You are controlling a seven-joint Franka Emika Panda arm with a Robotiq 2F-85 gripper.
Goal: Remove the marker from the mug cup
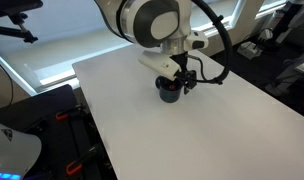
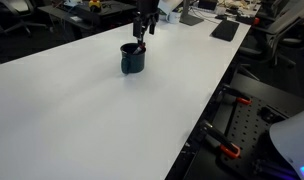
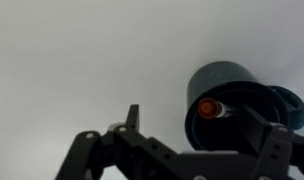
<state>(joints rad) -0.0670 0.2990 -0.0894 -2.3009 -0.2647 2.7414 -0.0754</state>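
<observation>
The dark glossy mug cup [image 1: 169, 94] stands upright near the far middle of the white table [image 1: 192, 140]; it also shows in an exterior view [image 2: 132, 60] and at the right of the wrist view [image 3: 232, 85]. The marker [image 3: 208, 107] leans inside the mug, and its red end points up at the rim. My gripper [image 3: 195, 125] is open and hangs just above the mug [image 1: 178, 78] [image 2: 140, 40]. One finger is outside the rim and the other is over the mug, so the marker's end lies between them. Nothing is held.
The table's near edge borders black equipment with orange clamps [image 1: 62, 120] [image 2: 232, 150]. A dark flat item [image 2: 224, 30] lies at the table's far end, with office chairs and desks behind it.
</observation>
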